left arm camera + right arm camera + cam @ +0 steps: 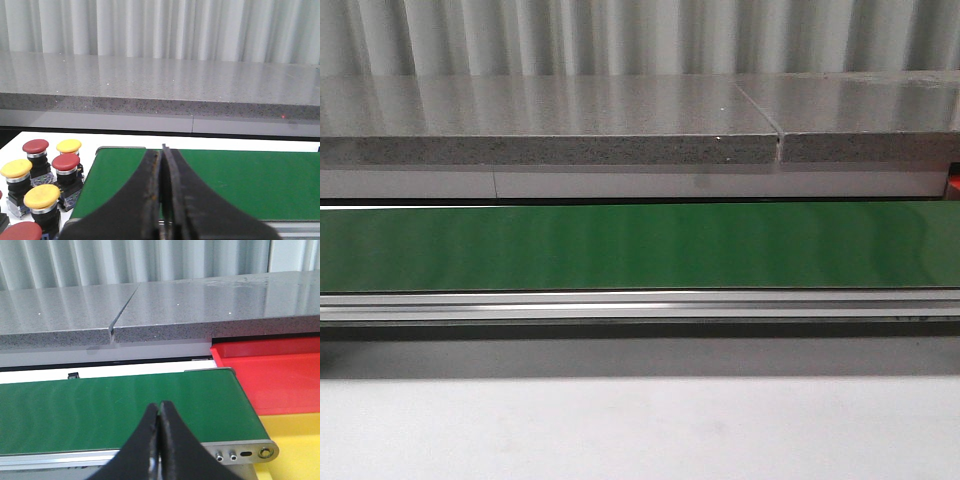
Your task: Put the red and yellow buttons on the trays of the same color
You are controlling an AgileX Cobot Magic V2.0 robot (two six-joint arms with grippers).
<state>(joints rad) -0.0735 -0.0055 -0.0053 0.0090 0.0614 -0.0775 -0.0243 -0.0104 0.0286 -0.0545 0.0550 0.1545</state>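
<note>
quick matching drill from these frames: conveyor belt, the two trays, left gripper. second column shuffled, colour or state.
Things:
1. conveyor belt
2. tray nearer the stone ledge
3. tray nearer the camera
4. left gripper

Colour or state:
A. yellow
B. shut, holding nothing
C. green
D. red

Pairs: 1-C, 2-D, 3-A, 4-B
</note>
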